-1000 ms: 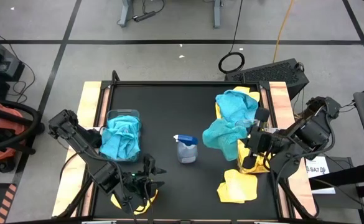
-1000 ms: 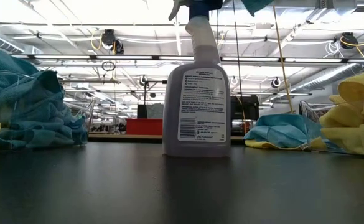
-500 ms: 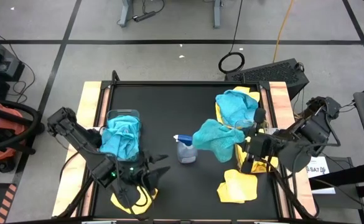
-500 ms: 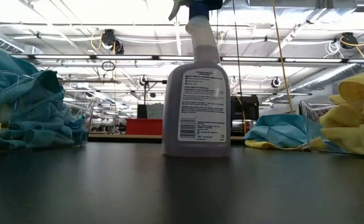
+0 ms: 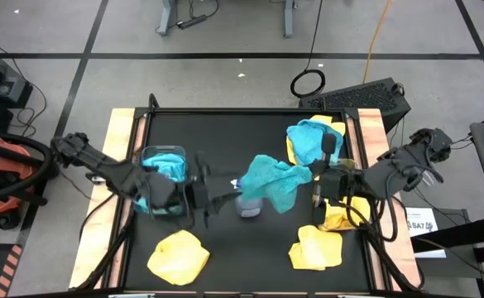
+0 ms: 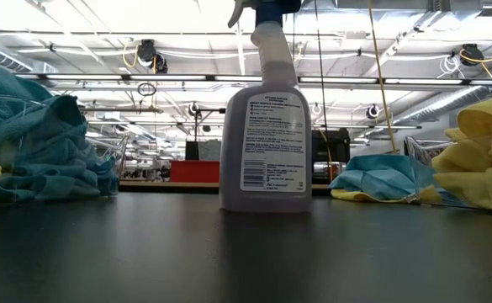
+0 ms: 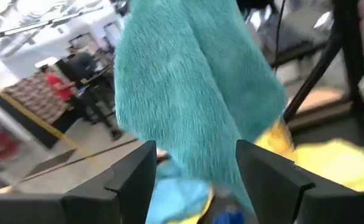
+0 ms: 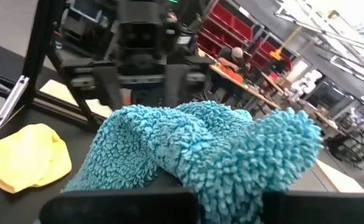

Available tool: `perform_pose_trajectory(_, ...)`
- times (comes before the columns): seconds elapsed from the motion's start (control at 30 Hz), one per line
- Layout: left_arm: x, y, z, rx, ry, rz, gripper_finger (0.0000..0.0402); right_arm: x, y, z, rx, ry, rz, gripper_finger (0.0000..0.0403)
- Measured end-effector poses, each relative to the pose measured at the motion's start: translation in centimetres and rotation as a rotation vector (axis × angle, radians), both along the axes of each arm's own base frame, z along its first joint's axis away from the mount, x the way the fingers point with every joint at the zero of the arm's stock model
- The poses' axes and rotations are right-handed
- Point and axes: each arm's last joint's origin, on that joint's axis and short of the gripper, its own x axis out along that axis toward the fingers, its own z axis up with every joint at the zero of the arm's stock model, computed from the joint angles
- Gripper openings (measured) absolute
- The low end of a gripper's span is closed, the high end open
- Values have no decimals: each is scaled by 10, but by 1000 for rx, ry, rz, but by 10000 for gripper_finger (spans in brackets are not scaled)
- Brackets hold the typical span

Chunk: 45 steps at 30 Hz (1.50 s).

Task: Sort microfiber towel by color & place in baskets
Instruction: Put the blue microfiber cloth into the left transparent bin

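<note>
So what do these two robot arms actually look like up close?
Both arms are dark, jointed and slim, with black cables looping alongside them. The left tool and right tool each end in two flat, black, blocky fingers. A small green light glows on the left arm's wrist.

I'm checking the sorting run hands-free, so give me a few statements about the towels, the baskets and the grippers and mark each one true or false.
1. The right gripper is shut on a teal towel. True.
2. The left gripper is shut on a yellow towel. False: it is open, reaching toward the held teal towel.
3. The spray bottle lies tipped over. False: it stands upright at mid-table.
4. The left basket holds teal towels. True.
5. A loose yellow towel lies on the table near its front left. True.
</note>
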Motion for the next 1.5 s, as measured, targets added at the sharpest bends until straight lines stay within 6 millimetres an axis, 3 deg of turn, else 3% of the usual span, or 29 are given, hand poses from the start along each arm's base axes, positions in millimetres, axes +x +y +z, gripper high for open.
perform_pose_trajectory(0.3, 18, 38, 3, -167, -14, -222, 240, 29, -18, -7, -13, 26, 26, 4)
perform_pose_trajectory(0.63, 26, 58, 5, -239, -47, -274, 370, 59, -30, -23, -13, 75, 16, 4)
perform_pose_trajectory(0.73, 29, 63, 3, -264, -41, -241, 379, 67, -31, -27, -14, 79, 6, 4)
perform_pose_trajectory(0.9, 36, 68, -3, -252, -23, -201, 310, 76, -30, -33, -21, 96, 22, 4)
perform_pose_trajectory(1.1, 37, 69, -5, -180, -8, -199, 137, 76, -29, -35, -15, 108, 22, 10)
perform_pose_trajectory(1.23, 36, 68, -8, -125, 26, -202, 24, 74, -29, -39, 6, 146, 17, 37)
perform_pose_trajectory(1.5, 10, 72, 0, -37, 194, -36, 17, 65, -32, -55, 55, 310, -40, 172)
